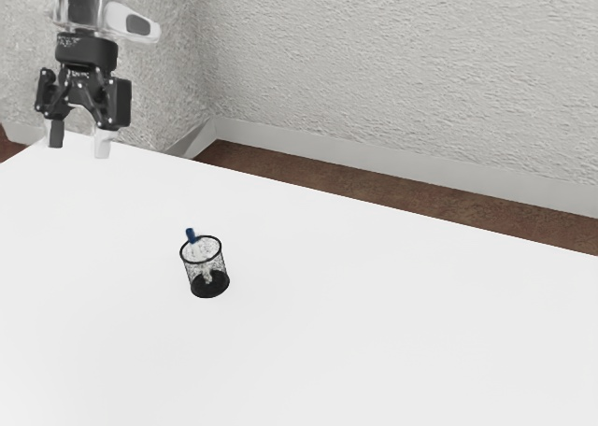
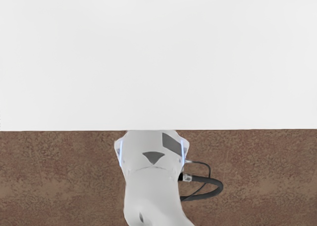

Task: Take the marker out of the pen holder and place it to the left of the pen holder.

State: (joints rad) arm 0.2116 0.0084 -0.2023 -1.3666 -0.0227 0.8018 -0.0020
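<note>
Exterior view: textured wall (image 1: 402, 71) beyond table (image 1: 392, 333).

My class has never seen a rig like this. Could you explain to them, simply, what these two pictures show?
The machine is a robot arm ending in a black two-finger gripper. The exterior view comes from a camera beside the arm; the wrist view comes from one on its hand, looking at the white table, brown floor and the robot's own pale base.

On the table stands a black mesh pen holder with a blue-ended marker in it. The gripper's fingers are apart, holding nothing.
</note>
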